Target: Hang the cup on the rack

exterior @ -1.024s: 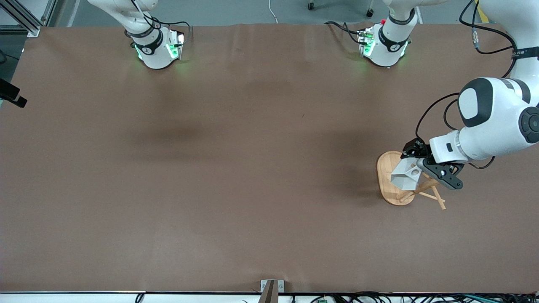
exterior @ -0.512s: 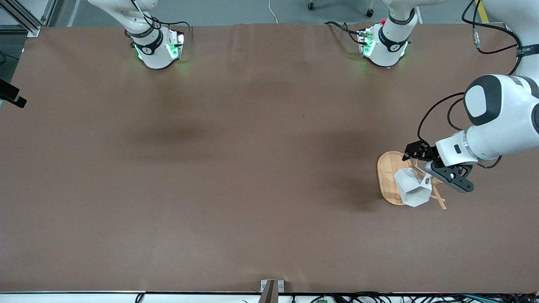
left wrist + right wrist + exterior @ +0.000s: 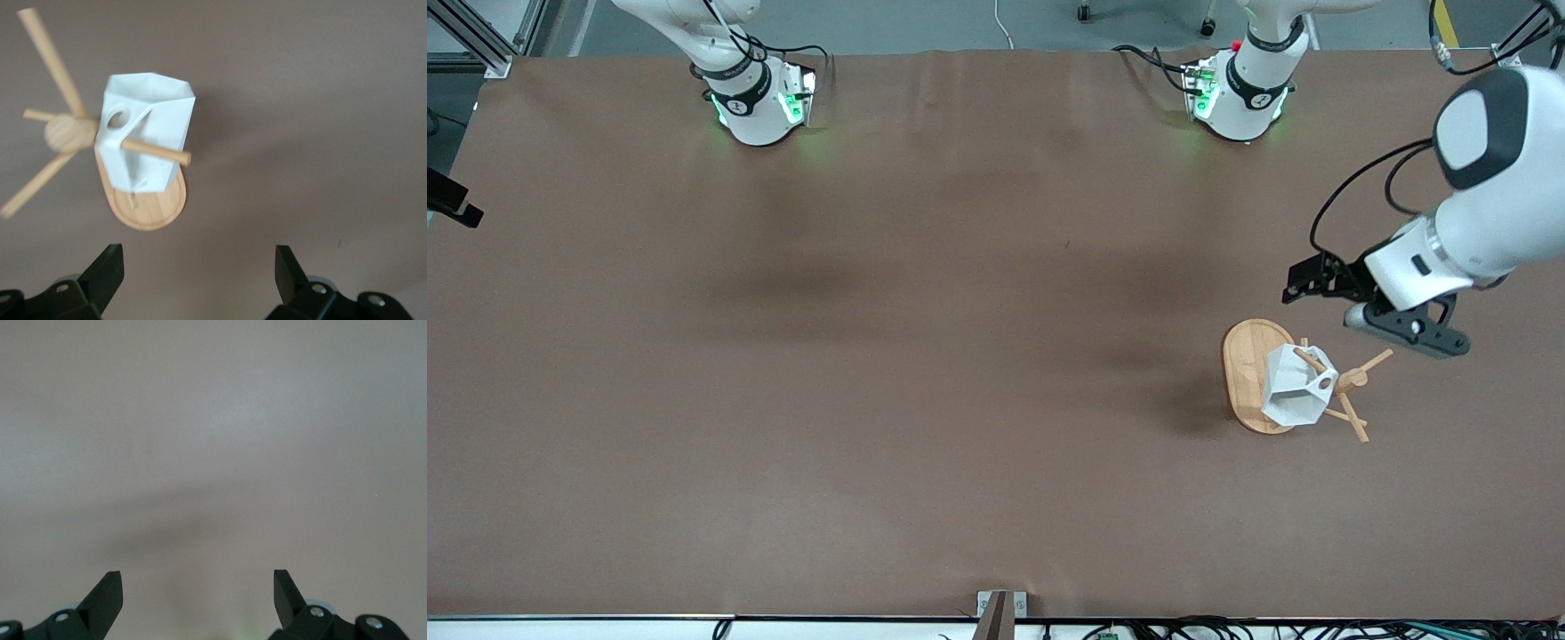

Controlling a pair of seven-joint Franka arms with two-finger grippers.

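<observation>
The white faceted cup [image 3: 1291, 388] hangs tilted on a peg of the bamboo rack [image 3: 1240, 366], near the left arm's end of the table. In the left wrist view the cup [image 3: 153, 120] rests against the central post, with a peg [image 3: 159, 153] sticking out past it over the oval base [image 3: 143, 212]. My left gripper [image 3: 1327, 307] is open and empty, up in the air over the table beside the rack, apart from the cup. It also shows in its wrist view [image 3: 198, 270]. My right gripper [image 3: 198, 590] is open and empty over bare table; its arm waits.
The brown table mat [image 3: 925, 356] spreads across the whole view. The two arm bases [image 3: 756, 107] [image 3: 1236, 98] stand along the table edge farthest from the front camera. A small metal bracket [image 3: 1000, 609] sits at the nearest edge.
My left gripper let go of the cup, which now hangs on the rack. The gripper has lifted and drawn away toward the robots' bases.
</observation>
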